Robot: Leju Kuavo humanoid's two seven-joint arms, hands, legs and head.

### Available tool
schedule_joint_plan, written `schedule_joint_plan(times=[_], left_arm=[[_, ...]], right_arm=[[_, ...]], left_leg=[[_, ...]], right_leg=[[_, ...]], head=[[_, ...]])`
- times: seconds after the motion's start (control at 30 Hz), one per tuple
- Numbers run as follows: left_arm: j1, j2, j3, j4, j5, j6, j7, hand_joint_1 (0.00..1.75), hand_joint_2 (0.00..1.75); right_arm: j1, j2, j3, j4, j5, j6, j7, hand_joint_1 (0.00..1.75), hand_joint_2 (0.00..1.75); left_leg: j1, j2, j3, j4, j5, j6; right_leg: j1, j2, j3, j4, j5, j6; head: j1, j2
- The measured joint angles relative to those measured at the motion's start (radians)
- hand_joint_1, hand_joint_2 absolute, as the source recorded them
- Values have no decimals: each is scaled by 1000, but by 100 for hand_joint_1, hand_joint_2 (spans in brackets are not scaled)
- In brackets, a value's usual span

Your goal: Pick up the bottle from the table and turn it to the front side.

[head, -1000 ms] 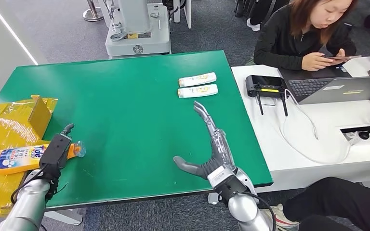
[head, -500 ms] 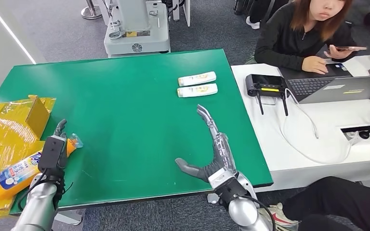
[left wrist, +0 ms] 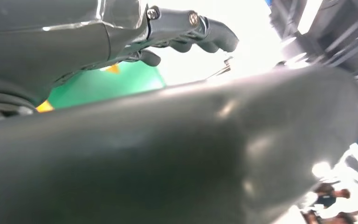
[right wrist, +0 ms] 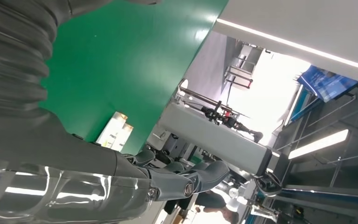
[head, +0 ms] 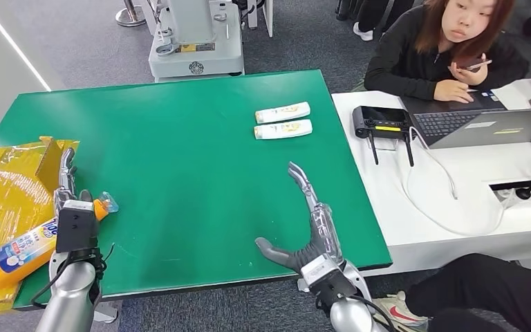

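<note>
Orange bottle (head: 15, 249) lies lower left of frame, half on yellow wrapping (head: 3, 183), cap end on green table (head: 180, 145); left hand (head: 69, 207) over its neck, grasp cannot tell; right hand (head: 304, 228) spread wide, empty, lower centre.

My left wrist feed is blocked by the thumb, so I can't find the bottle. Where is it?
Observer: The bottle lies on its side on yellow wrapping at the table's left edge, blue label showing.
Operator: Is the left hand on it?
Observer: The left hand is over the bottle's neck, fingers stretched out, not closed around it.
Operator: And the right hand?
Observer: The right hand is open and holds nothing, near the table's front right edge.
</note>
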Motion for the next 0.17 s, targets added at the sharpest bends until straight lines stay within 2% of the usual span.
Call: schedule_joint_plan(times=[0.17], left_arm=[[15, 0, -28, -51, 14, 15, 0, 0, 0]], right_arm=[[10, -1, 0, -10, 0, -4, 0, 0, 175]], left_leg=[[0, 0, 0, 0, 0, 0]], right_leg=[[0, 0, 0, 0, 0, 0]], head=[[0, 0]])
